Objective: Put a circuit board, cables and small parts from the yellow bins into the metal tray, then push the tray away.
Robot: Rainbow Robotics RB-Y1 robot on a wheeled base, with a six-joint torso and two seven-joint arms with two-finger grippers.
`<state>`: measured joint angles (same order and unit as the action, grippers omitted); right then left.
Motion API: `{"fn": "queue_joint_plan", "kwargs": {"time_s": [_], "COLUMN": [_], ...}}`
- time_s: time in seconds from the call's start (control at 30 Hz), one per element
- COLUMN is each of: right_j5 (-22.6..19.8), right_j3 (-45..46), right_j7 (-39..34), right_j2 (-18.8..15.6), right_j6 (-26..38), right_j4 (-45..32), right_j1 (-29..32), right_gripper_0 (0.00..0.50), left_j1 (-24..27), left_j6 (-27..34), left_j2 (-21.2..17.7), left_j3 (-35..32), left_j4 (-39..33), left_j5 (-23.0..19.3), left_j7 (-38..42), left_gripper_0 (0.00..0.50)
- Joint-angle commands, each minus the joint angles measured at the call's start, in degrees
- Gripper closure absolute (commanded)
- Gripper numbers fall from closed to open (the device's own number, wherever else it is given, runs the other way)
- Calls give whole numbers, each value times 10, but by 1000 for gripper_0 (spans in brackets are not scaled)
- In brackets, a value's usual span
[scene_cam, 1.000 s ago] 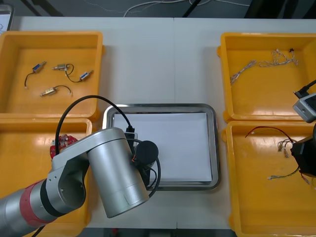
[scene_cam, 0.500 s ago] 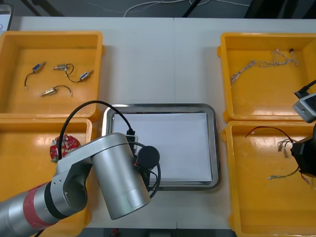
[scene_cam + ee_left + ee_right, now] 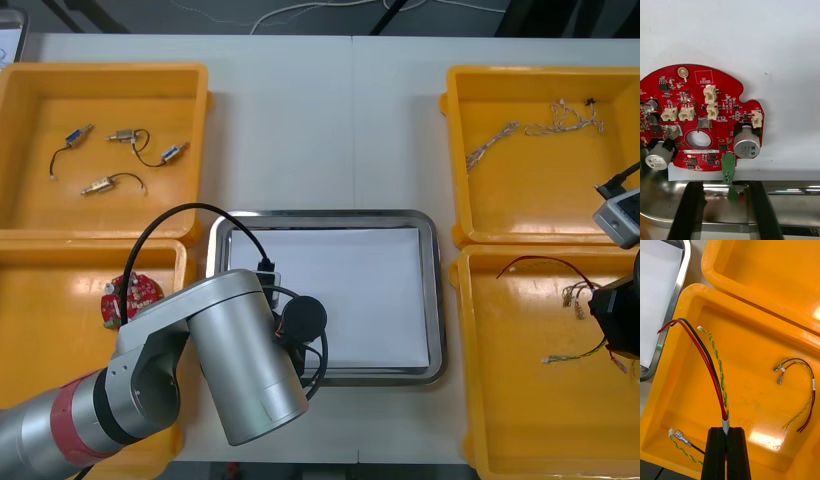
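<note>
Front view: left arm (image 3: 235, 365) hangs over the near-left corner of the metal tray (image 3: 370, 290), and right arm (image 3: 615, 315) is over the near-right yellow bin (image 3: 530, 400).

Left wrist view: circuit board (image 3: 702, 120) lies flat on the tray's white inside. Left gripper (image 3: 724, 185) is released, just short of it.

Right wrist view: right gripper (image 3: 726, 429) is clenched on a red and yellow cable (image 3: 703, 352) over that bin.

Board step looks done. I'd guess the cable goes to the tray next, lifted clear of the bin wall.

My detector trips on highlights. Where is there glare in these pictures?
Right wrist view: a bright patch on the near right bin's floor, beside the right claw, shut on a cable. Left wrist view: light streaks along the metal tray's rim, by the open left claw. Front view: pale sheen on the near left bin.
</note>
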<state>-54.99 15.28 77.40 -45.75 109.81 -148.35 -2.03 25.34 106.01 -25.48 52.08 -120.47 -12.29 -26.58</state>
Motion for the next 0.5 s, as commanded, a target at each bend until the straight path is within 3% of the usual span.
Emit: {"fn": "queue_joint_plan", "kwargs": {"time_s": [0.03, 0.17, 0.33, 0.5], "right_j5": [3, 3, 3, 3], "right_j3": [-4, -4, -4, -4], "right_j7": [26, 26, 26, 26], "right_j2": [-19, -19, -19, -19], "right_j6": [2, 2, 2, 2], "right_j4": [-17, -17, -17, -17], "right_j1": [-10, -10, -10, -10], "right_gripper_0": [500, 500, 500, 500], "left_j1": [-11, -11, -10, 6], "left_j6": [2, 13, 31, 40], "left_j2": [18, 18, 15, 10], "left_j3": [0, -14, -39, -88], "left_j4": [-22, -46, -83, -129], "left_j5": [3, -1, -17, -71], "left_j7": [-55, -63, -71, -81], "left_gripper_0": [76, 0, 0, 0]}}
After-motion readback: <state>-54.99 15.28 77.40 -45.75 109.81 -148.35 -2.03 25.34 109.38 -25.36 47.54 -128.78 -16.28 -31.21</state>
